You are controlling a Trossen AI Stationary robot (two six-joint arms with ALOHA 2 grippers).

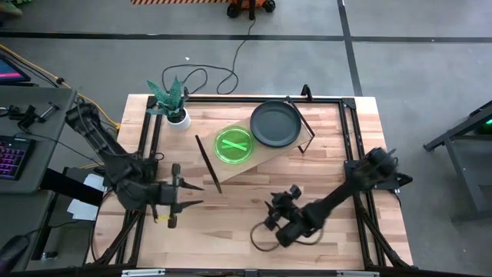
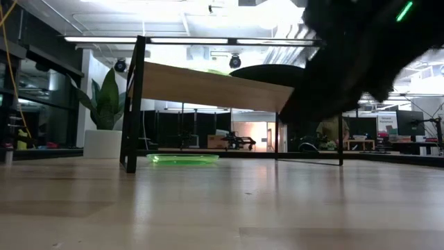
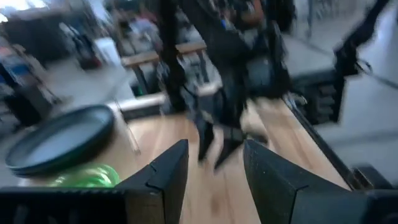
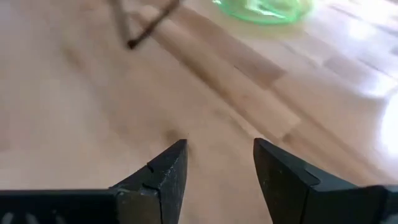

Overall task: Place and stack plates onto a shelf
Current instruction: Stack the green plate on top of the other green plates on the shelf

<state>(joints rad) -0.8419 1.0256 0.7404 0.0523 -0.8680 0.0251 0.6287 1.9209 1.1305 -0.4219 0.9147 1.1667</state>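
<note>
A dark grey plate (image 1: 274, 123) (image 2: 270, 71) rests flat on top of the light wood shelf (image 1: 273, 158) (image 2: 208, 85). A translucent green plate (image 1: 234, 145) (image 4: 264, 9) lies flat on the tabletop; in the low view the green plate (image 2: 182, 158) shows below the board, between the shelf's black legs. My left gripper (image 1: 201, 195) (image 3: 216, 146) hovers open at the table's left, pointing right, nothing between its fingers. My right gripper (image 1: 269, 214) (image 4: 221, 144) stands open low over bare tabletop at the near right, slanting toward the green plate.
A white pot with a green plant (image 1: 178, 117) (image 2: 104, 142) stands at the far left corner beside the shelf. Thin black shelf legs (image 1: 207, 164) (image 4: 130, 31) stand between the grippers and the plates. Bare tabletop (image 1: 246, 200) lies between the two grippers.
</note>
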